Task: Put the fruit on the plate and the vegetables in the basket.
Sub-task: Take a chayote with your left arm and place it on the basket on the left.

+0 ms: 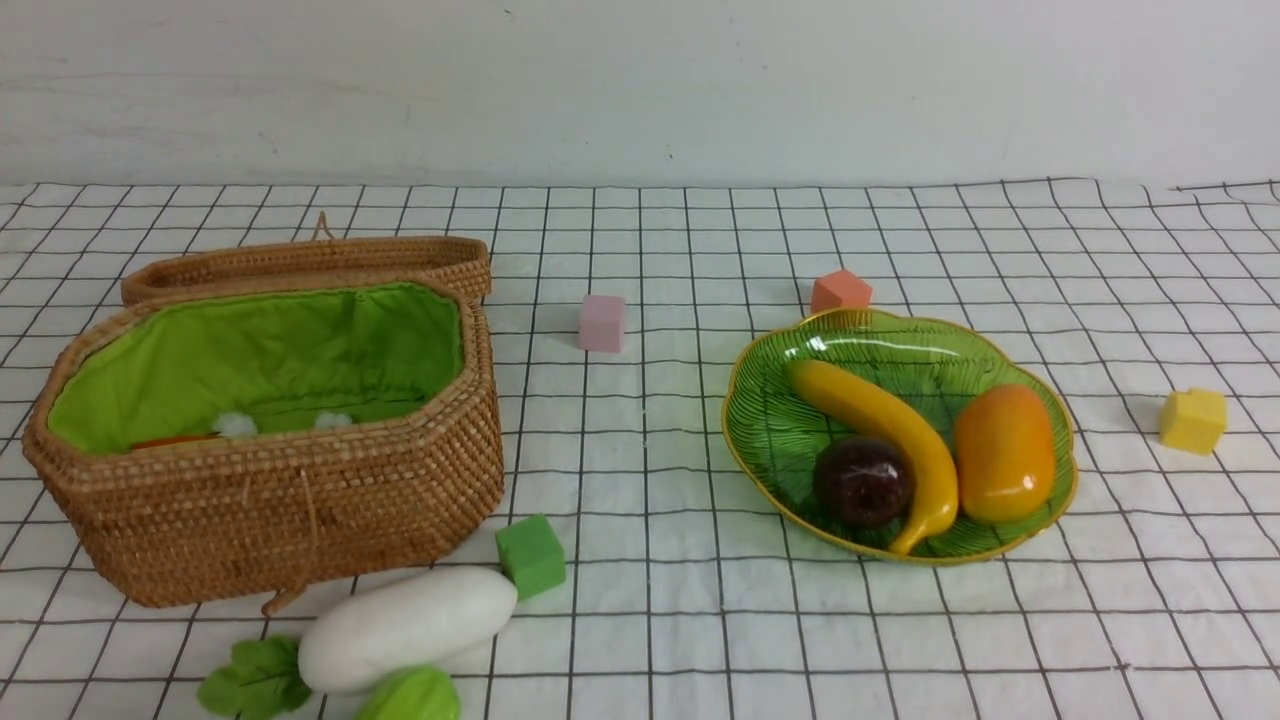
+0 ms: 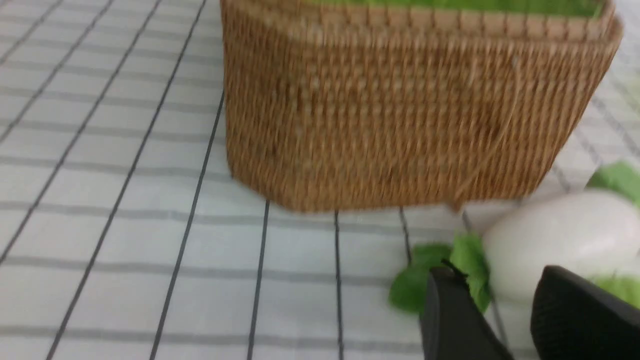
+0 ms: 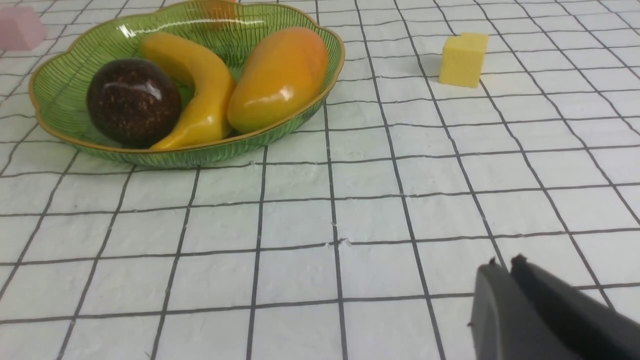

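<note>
The brown wicker basket (image 1: pixel 280 520) stands open at the left, and an orange sliver of carrot (image 1: pixel 175 440) shows inside against its green lining. In front of it on the cloth lie the white radish (image 1: pixel 405 628) and the light-green vegetable (image 1: pixel 412 697). At the right, the green plate (image 1: pixel 780 440) holds the banana (image 1: pixel 885 425), the purple ball (image 1: pixel 862 482) and the mango (image 1: pixel 1005 452). My left gripper (image 2: pixel 495 280) is open and empty, its tips in the air well short of the radish (image 2: pixel 560 240) and the basket wall (image 2: pixel 400 125). My right gripper (image 3: pixel 504 262) is shut over bare cloth, well away from the plate (image 3: pixel 60 95).
Small cubes sit on the checked cloth: green (image 1: pixel 531 556) by the radish's tip, pink (image 1: pixel 601 322) between basket and plate, orange (image 1: pixel 840 291) behind the plate, yellow (image 1: pixel 1193 421) at far right. The basket lid (image 1: pixel 310 262) lies behind the basket.
</note>
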`<move>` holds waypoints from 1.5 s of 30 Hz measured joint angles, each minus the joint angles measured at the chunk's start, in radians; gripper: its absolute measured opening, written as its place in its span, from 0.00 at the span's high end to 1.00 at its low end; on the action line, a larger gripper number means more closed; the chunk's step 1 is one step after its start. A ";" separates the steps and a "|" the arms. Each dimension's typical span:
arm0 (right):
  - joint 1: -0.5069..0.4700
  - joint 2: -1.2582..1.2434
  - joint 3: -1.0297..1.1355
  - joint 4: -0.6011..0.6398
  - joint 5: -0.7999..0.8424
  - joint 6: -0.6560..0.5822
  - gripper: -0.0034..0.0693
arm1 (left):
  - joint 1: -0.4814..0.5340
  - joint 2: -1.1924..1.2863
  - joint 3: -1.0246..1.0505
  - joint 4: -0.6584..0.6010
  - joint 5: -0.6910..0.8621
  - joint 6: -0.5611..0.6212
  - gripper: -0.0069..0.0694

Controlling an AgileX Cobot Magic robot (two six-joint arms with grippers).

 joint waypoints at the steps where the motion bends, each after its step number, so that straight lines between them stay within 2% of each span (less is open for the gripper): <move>1: 0.000 0.000 0.000 0.000 0.000 0.000 0.88 | 0.000 0.000 0.000 -0.041 -0.108 0.000 0.60; 3: 0.000 0.000 0.000 0.000 0.000 0.000 0.88 | 0.000 0.000 0.000 -0.076 -0.198 -0.002 0.60; 5: 0.000 0.000 0.000 0.000 0.000 0.000 0.87 | 0.000 0.000 0.000 -0.188 -0.476 -0.016 0.60; 6: 0.000 0.000 0.000 0.000 0.000 0.000 0.87 | 0.000 0.000 0.000 -0.217 -0.556 -0.021 0.60; 8: 0.000 0.000 0.000 0.000 0.000 0.000 0.87 | 0.000 0.000 -0.006 -0.259 -0.666 -0.026 0.60; 10: 0.000 0.000 0.000 0.000 0.000 0.000 0.86 | 0.000 0.000 -0.078 -0.284 -0.684 -0.028 0.60; 12: 0.000 0.000 0.000 0.000 0.000 0.000 0.86 | 0.000 0.001 -0.156 -0.267 -0.644 -0.019 0.60; 16: 0.000 0.000 0.000 0.000 0.000 0.000 0.86 | 0.000 0.132 -0.499 -0.157 -0.413 0.017 0.60; 19: 0.000 0.000 0.000 0.000 0.000 0.000 0.86 | 0.000 0.268 -0.699 -0.138 -0.208 0.019 0.60; 22: 0.000 0.000 0.000 0.000 0.000 0.000 0.85 | 0.000 0.441 -0.855 -0.126 0.098 0.020 0.60; 25: 0.000 0.000 0.000 0.000 0.000 0.000 0.84 | -0.001 0.568 -0.896 -0.099 0.280 0.023 0.60; 29: 0.000 0.000 0.000 0.000 0.000 0.000 0.84 | -0.011 0.697 -0.898 -0.086 0.366 0.023 0.60; 31: 0.000 0.000 0.000 0.000 0.000 0.000 0.84 | -0.052 0.764 -0.898 -0.091 0.417 0.023 0.60; 34: 0.000 0.000 0.000 0.000 0.000 -0.001 0.84 | -0.195 0.914 -0.898 -0.098 0.558 0.017 0.59; 37: 0.000 0.000 0.000 0.000 0.000 -0.001 0.83 | -0.292 1.007 -0.896 -0.100 0.620 -0.012 0.57; 38: 0.000 0.000 0.000 0.000 0.000 -0.001 0.83 | -0.350 1.073 -0.896 -0.101 0.640 -0.034 0.54; 39: 0.000 0.000 0.000 0.000 0.000 -0.001 0.83 | -0.350 1.080 -0.896 -0.100 0.642 -0.034 0.53; 41: 0.000 0.000 0.000 0.000 0.000 -0.001 0.83 | -0.424 1.175 -0.896 -0.080 0.653 -0.063 0.45; 43: 0.000 0.000 0.000 0.000 0.000 -0.001 0.82 | -0.477 1.268 -0.896 -0.030 0.652 -0.089 0.32; 44: 0.000 0.000 0.000 0.000 0.000 -0.001 0.82 | -0.481 1.275 -0.896 -0.025 0.652 -0.090 0.29; 45: 0.000 0.000 0.000 0.000 0.000 -0.001 0.82 | -0.499 1.330 -0.896 0.002 0.646 -0.097 0.21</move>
